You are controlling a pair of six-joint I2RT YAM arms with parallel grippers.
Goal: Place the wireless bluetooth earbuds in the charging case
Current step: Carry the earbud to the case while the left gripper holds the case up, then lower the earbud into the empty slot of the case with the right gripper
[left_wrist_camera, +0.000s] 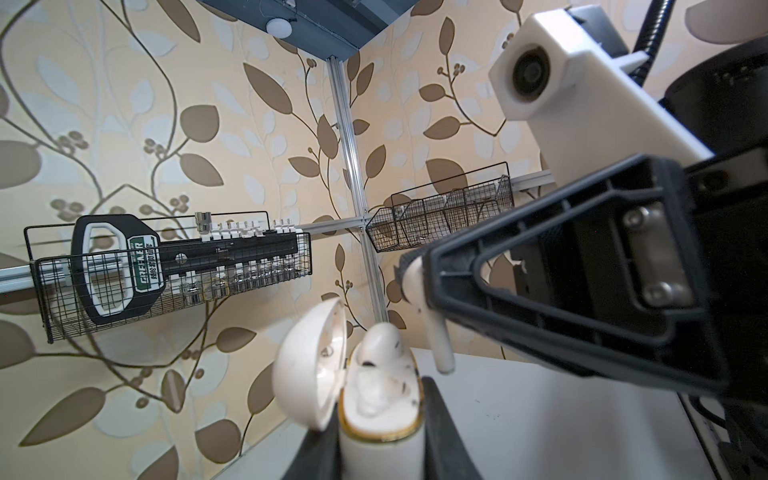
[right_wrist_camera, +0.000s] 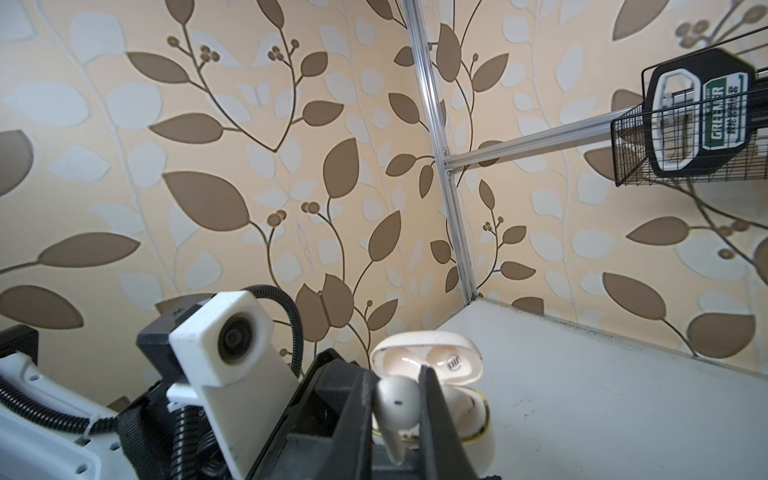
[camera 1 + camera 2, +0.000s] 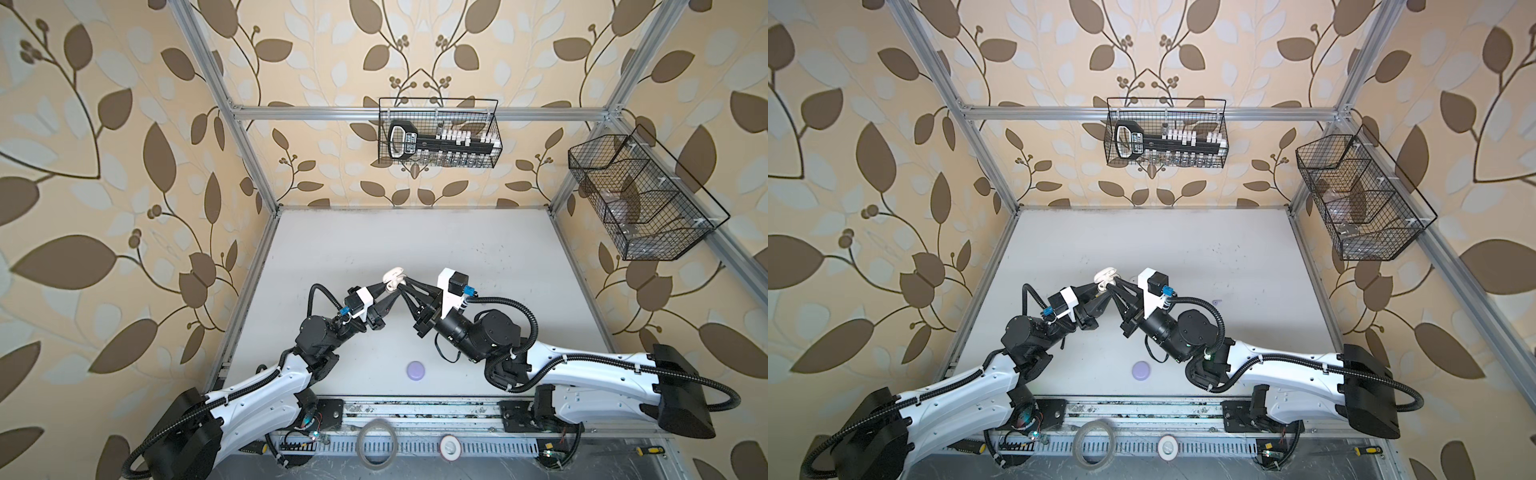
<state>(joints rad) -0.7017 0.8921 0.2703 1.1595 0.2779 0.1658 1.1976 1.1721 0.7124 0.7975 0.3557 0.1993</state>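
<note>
Above the middle of the table, my left gripper [image 3: 388, 287] [image 1: 380, 440] is shut on the cream charging case [image 3: 393, 277] [image 3: 1104, 277] [image 1: 380, 415]. The case stands upright with its lid [image 1: 309, 365] swung open. One white earbud [image 1: 382, 340] sits in a slot of the case. My right gripper [image 3: 402, 283] [image 2: 395, 376] is shut on a second white earbud [image 2: 397, 405] [image 1: 436, 332]. This earbud hangs stem down, just above the open case [image 2: 469, 411] and beside the seated one. The two grippers meet tip to tip in both top views.
A closed round lavender case [image 3: 415, 371] [image 3: 1140, 370] lies near the table's front edge between the arms. A wire basket with a socket set [image 3: 440, 137] hangs on the back wall. Another wire basket [image 3: 640, 199] hangs on the right rail.
</note>
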